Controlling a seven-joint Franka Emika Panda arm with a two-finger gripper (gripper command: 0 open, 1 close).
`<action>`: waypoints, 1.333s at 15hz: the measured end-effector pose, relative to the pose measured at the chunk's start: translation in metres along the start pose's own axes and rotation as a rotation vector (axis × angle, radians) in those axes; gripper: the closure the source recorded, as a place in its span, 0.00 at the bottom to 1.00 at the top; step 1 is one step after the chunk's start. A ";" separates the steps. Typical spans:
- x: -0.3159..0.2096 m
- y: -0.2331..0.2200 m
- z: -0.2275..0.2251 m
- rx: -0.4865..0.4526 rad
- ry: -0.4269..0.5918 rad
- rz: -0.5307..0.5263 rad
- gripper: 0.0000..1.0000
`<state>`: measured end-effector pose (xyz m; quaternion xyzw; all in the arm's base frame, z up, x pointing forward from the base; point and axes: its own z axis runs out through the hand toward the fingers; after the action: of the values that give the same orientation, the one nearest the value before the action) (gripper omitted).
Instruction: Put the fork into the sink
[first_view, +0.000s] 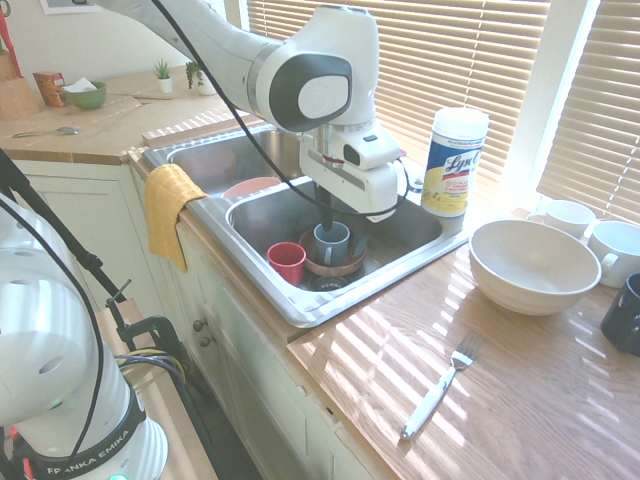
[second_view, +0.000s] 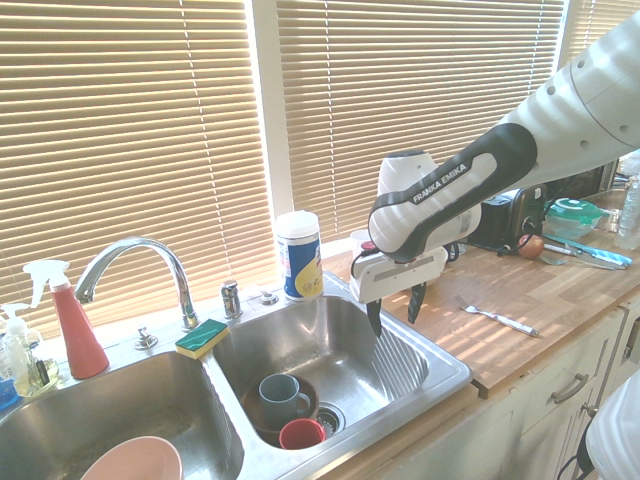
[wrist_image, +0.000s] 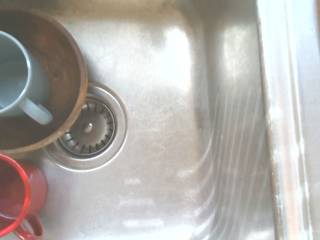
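Fork lies flat on the wooden surface, outside the sink, near its rim & near the pale bowl. Long axis: in the first ext. view it runs diagonally, white handle end at lower L, metal tines at upper R, tines pointing toward the bowl side; in the second ext. view tines are at upper L, toward the window side, handle end at lower R, toward the surface's front edge w/ the cabinets. So it sits at a slant to the sink rim. End effector hangs over the R-hand basin as the second ext. view shows it, fingers wide apart, pointing down, nothing btwn them. Writing: "FRANKA EMIKA" in caps along the arm, legible in the second ext. view; same name, partly hidden, on the dark band at the arm's base in the first. Wipes tub, white lid, blue/yellow label, reads "Lyso", rest round the side; stands upright behind the sink rim. Same basin holds a brown bowl w/ a gray-blue mug in it, plus a red mug just beside; drain strainer partly under the bowl's edge.
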<state>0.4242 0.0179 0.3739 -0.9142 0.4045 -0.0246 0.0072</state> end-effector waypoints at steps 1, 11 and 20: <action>0.000 0.000 0.001 -0.001 -0.001 0.000 0.00; 0.068 0.133 -0.032 -0.038 -0.024 -0.333 0.00; 0.115 0.234 -0.001 -0.012 -0.004 -0.246 0.00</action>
<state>0.3285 -0.2251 0.3715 -0.9570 0.2894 -0.0211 -0.0003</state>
